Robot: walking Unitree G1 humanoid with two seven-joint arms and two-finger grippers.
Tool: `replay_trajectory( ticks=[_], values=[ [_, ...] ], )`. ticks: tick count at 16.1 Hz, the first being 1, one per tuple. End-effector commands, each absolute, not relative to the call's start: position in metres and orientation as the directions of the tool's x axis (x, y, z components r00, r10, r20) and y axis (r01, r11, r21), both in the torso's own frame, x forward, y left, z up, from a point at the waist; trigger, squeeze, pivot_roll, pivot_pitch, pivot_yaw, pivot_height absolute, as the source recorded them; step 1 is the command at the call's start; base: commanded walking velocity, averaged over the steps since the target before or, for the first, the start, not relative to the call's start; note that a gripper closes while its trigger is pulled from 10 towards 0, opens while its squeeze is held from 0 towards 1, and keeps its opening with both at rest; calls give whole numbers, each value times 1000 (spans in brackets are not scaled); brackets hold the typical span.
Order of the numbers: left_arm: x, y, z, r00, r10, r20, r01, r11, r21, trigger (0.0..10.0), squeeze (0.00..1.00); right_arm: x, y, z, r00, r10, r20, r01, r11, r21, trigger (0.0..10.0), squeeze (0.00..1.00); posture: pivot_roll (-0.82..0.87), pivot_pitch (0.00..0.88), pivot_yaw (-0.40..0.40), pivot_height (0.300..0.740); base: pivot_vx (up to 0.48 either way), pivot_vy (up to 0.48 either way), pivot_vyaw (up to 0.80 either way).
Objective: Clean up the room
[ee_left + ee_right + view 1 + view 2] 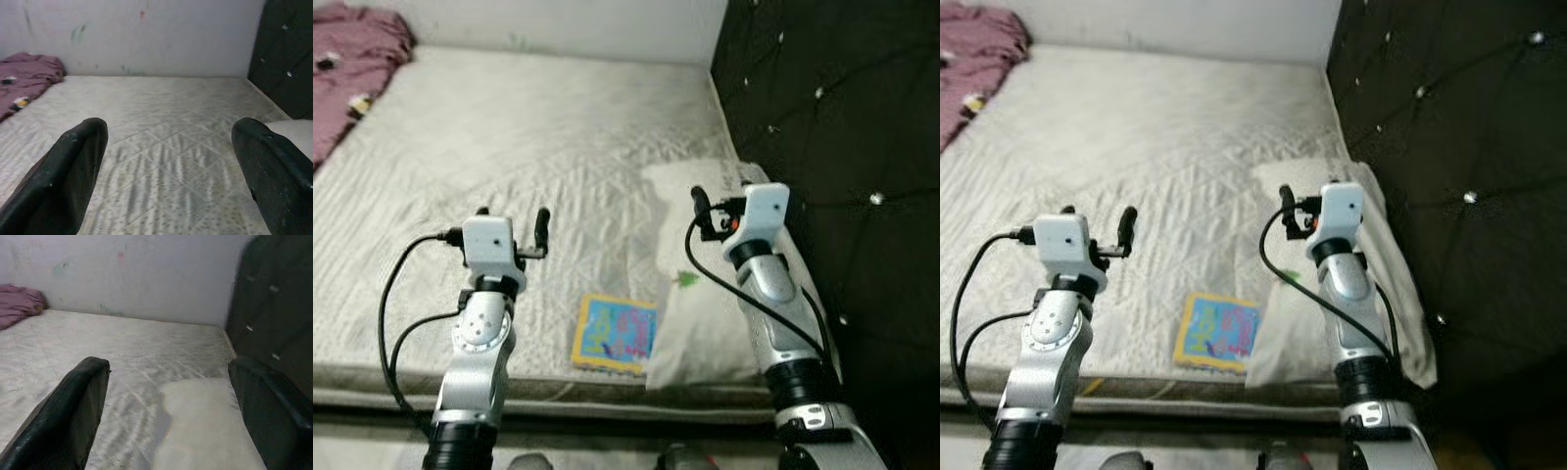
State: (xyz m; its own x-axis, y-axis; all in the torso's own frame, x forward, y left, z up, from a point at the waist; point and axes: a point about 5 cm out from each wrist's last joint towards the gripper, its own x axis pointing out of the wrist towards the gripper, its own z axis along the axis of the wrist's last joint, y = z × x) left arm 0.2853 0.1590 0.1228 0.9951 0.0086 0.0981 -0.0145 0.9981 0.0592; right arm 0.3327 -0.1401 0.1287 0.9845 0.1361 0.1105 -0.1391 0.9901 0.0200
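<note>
A bare quilted mattress (509, 127) lies before me. Near its front edge rests a small colourful picture book (615, 333) with a yellow border. Beside the book, a white pillow (705, 304) sits against the headboard side, its near end overhanging the mattress edge. A crumpled maroon blanket (352, 69) is bunched in the far left corner. My left gripper (513, 217) hovers open above the mattress, left of the book, holding nothing. My right gripper (722, 204) is raised over the pillow, open and empty as well; the pillow (205, 421) appears between its fingers (68, 416).
A black tufted headboard (842, 147) rises along the right side of the bed. A pale wall (161, 34) with small paint marks runs behind the bed. The bed's front edge (568, 397) is just below my arms.
</note>
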Motion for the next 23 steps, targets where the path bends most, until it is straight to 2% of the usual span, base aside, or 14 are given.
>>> replay_trajectory(
  ticks=[1, 4, 17, 23],
  values=[
    [284, 167, 119, 997, 28, 75, -33, 997, 66, 10000, 0, 333, -131, 129, 981, 158, 110, -162, 987, 22, 10000, 0, 6, 0, -44, 740, 0, 480, 0],
    [284, 167, 119, 997, 30, 77, -34, 998, 53, 10000, 0, 333, -132, 127, 982, 155, 109, -159, 987, 24, 10000, 0, 0, 0, -39, 740, 0, 480, -523],
    [285, 167, 118, 997, 30, 68, -31, 999, 18, 10000, 0, 333, -132, 127, 981, 161, 112, -164, 986, 16, 10000, 0, -3, 0, -42, 740, 0, 480, -90],
    [285, 165, 119, 998, 21, 66, -22, 1000, 10, 10000, 0, 333, -132, 127, 980, 164, 112, -167, 986, 15, 10000, 0, -4, 0, -40, 740, 0, 480, -736]
  ],
)
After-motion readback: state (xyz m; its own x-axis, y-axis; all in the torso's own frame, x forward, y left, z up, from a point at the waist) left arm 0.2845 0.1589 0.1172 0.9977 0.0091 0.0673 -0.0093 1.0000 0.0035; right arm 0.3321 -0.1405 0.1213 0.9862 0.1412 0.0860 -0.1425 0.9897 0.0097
